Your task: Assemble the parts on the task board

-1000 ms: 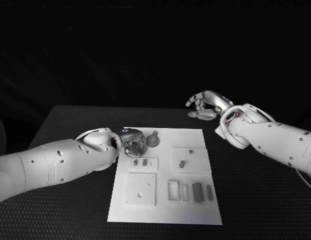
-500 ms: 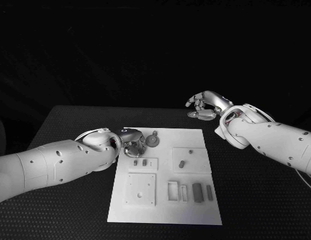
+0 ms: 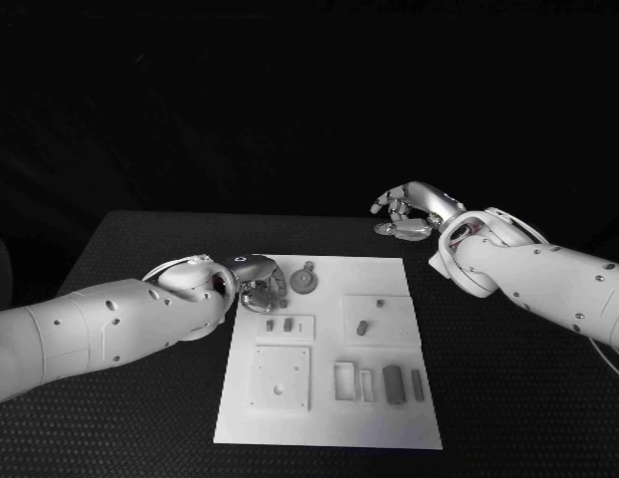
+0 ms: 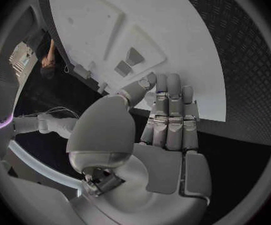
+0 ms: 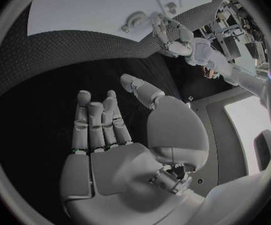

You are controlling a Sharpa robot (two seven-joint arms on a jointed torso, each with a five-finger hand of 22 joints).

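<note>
Your left hand [image 3: 257,283] sits at the task board's [image 3: 396,418] far-left corner, just beside the round part [image 3: 304,279]; head cam hides the fingers, but wrist cam shows them curled toward the thumb, side by side, w/ nothing held. Right hand [image 3: 410,211] hovers off-board, beyond its far edge, fingers half curled, empty.

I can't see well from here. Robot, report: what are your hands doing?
Left hand mostly closed, over task board far-left corner. Right hand half open, beyond board. Round part lies untouched. Nothing blocking.
</note>
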